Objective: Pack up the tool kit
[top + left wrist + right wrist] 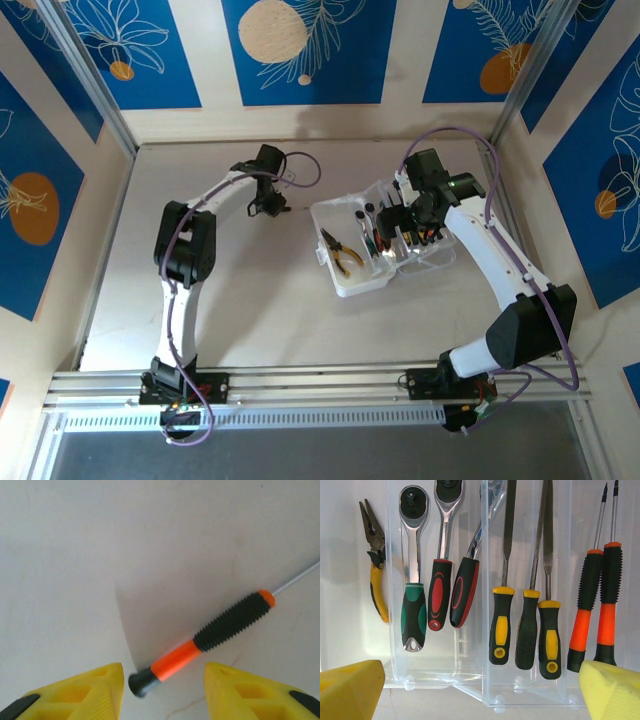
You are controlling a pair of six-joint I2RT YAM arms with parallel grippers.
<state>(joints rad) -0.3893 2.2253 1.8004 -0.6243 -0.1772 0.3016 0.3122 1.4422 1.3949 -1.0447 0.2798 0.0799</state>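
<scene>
In the overhead view, the left gripper (267,204) hangs over the bare table (250,310) at upper centre-left. Its wrist camera shows its yellow fingers (85,692) spread apart at the bottom of the frame, clasping nothing, with the black butt of an orange-and-black screwdriver (220,630) lying between them and its shaft running to the upper right. Right of centre sits the clear tool case (350,288), open, with yellow-handled pliers (342,255) in its left part. The right gripper (395,228) hovers over it, fingers (612,692) wide apart and empty, above ratchet wrenches (440,570), yellow-and-black-handled tools (527,630) and a pair of orange-handled screwdrivers (600,605).
</scene>
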